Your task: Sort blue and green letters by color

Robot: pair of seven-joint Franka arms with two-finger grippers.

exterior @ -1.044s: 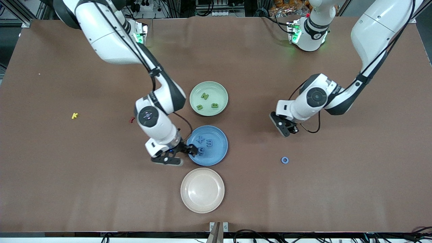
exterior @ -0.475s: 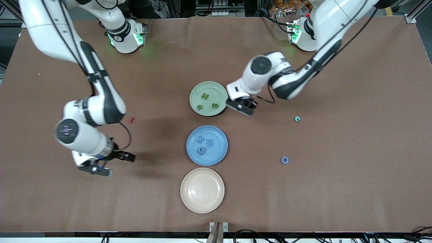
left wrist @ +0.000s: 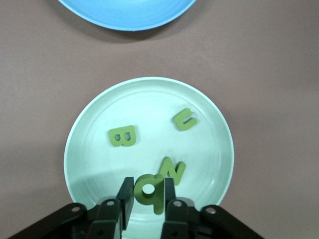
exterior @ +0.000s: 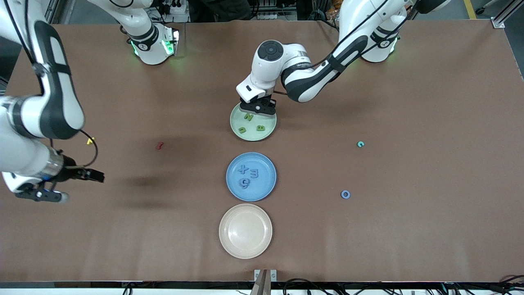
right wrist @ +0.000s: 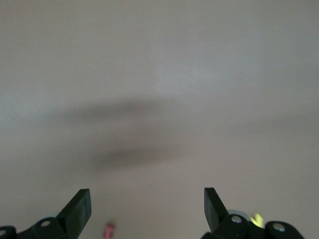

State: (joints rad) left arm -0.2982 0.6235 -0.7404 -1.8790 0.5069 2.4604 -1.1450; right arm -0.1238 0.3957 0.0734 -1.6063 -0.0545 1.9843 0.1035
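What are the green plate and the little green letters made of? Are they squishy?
The green plate looks like hard matte plastic: smooth, with soft ring lines and only a dull sheen. The green letters look like chunky foam or moulded plastic, with thick flat faces, square edges and no shine. The pictures cannot show whether they are squishy. The one in the left gripper keeps its shape between the jaws.

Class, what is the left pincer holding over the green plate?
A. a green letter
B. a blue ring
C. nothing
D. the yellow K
A: the left wrist view shows the left pincer shut on a green letter over the green plate.
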